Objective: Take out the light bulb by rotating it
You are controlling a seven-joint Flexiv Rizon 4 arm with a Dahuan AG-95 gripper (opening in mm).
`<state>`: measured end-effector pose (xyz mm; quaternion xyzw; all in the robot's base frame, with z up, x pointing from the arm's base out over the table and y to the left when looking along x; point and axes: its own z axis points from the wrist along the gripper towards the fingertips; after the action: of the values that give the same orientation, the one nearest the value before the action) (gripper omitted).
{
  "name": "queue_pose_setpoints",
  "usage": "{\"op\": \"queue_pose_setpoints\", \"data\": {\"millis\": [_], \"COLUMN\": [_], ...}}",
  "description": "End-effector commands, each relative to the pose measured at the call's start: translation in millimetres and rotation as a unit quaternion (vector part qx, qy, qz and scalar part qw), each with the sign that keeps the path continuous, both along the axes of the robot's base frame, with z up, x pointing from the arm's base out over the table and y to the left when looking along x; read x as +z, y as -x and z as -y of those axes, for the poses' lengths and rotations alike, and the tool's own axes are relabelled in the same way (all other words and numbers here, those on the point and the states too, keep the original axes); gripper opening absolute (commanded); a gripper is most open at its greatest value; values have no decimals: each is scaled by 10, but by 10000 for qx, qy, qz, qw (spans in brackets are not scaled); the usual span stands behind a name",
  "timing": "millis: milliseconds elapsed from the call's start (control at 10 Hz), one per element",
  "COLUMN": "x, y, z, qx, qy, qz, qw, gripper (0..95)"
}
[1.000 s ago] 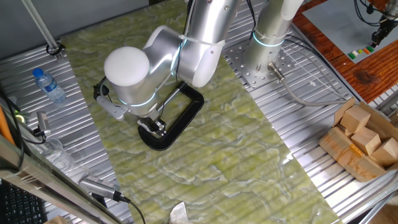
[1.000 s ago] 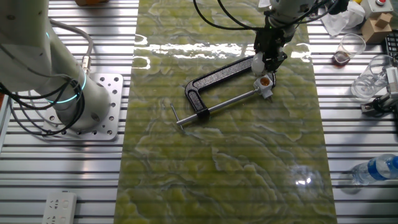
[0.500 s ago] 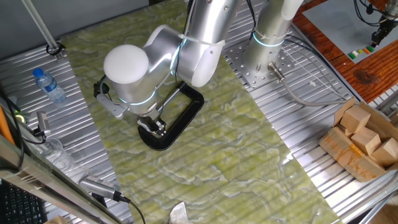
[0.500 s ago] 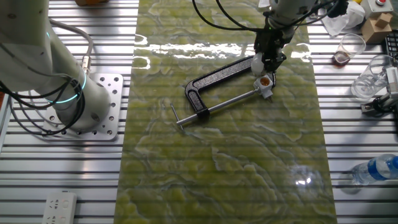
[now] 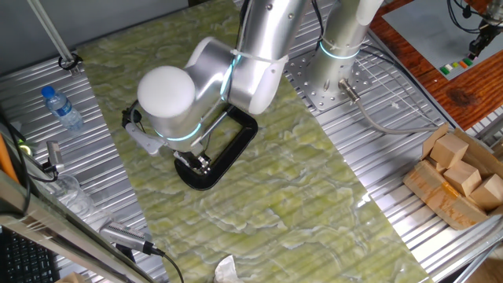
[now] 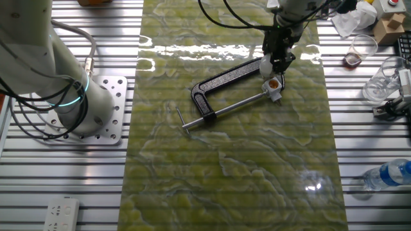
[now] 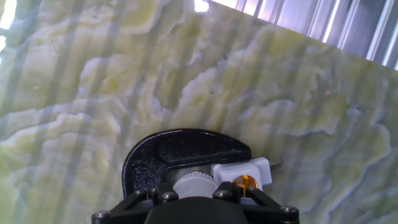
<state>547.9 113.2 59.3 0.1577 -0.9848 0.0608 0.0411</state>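
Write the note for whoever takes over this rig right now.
Tool: down on the light bulb at one end of the black clamp; fingers sit either side of it, but a firm grip cannot be confirmed.
Bulb: in its white socket, which has an orange dot and is held in the clamp on the green mat.
Done: reached the bulb.
Left: twist it loose, lift it out.
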Motion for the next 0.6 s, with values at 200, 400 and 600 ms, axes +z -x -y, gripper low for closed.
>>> {"op": "queue_pose_setpoints", "data": {"millis": [200, 400, 600], "x": [-6, -22, -39], "y": [-4, -1, 1], "z": [3, -3, -17], "qx": [-70, -155, -228], "qy": [91, 102, 114], "qz": [28, 46, 54], "qw": [9999, 9998, 9997], "gripper": [0, 0, 0]}}
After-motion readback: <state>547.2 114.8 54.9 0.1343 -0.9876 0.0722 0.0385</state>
